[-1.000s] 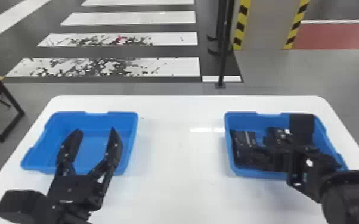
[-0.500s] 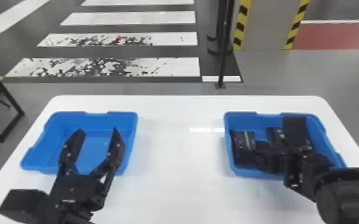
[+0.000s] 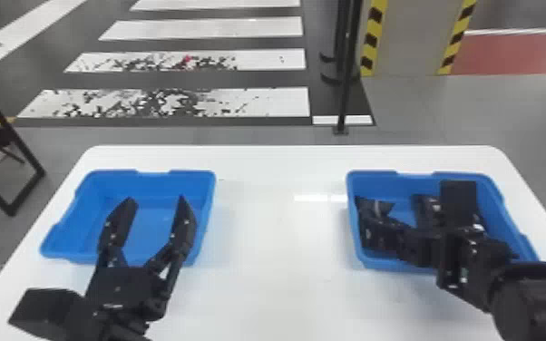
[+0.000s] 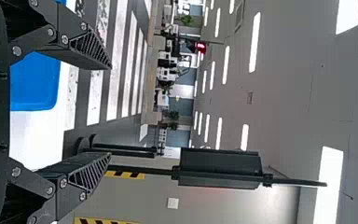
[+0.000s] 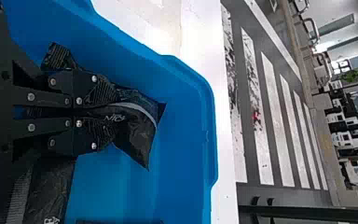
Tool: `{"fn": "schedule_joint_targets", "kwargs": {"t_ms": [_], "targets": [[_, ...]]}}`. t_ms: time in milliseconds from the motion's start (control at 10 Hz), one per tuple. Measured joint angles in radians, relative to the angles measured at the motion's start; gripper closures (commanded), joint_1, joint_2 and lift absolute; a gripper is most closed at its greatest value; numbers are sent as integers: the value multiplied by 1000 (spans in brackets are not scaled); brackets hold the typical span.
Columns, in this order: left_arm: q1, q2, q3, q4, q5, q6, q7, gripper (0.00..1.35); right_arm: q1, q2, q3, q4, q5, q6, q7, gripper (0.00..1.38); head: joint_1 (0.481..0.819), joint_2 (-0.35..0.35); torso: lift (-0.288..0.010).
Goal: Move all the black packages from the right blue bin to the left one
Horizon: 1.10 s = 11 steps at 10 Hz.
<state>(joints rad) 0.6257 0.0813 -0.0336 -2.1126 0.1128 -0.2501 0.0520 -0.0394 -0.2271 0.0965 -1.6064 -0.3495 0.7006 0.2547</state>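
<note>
Black package pinched in right gripper, head view's right: grasping seems done; next, lift toward left blue bin. Left gripper wide open, empty.

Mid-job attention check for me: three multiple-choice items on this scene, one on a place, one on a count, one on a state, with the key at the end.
1. In the head view, the left gripper's tips show against the:
A) left bin
B) floor
C) right bin

2. Blue bins on the white table:
A) one
B) two
C) three

3. The right gripper is:
A) wide open
B) shut on nothing
C) shut on a black package

Key:
1 A: blue plastic of the left bin shows between them.
2 B: one stands at each side.
3 C: its fingers pinch dark, crumpled wrapping.
</note>
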Motion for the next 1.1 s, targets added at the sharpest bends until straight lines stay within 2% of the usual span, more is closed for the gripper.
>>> {"fn": "schedule_joint_targets", "kwargs": {"t_ms": [300,500,600,900,1100], "targets": [[0,-4,3,12,11,-25,-1,414,99,6,-86,-106,-32,-27,0,1139,695,47,-140],[-3,-7,4,39,29,-66,-2,414,152,17,-143,-198,-6,-110,10,1139,695,20,-140],[-6,-8,2,44,29,-75,-6,414,151,18,-154,-204,-28,-154,37,1139,695,20,-140],[-12,-8,-2,47,35,-81,-12,409,119,11,-142,-192,-144,-258,165,1139,695,48,-140],[-25,-8,-10,49,113,-73,-49,409,40,-34,-33,-136,-277,-261,337,1138,695,134,-140]]}}
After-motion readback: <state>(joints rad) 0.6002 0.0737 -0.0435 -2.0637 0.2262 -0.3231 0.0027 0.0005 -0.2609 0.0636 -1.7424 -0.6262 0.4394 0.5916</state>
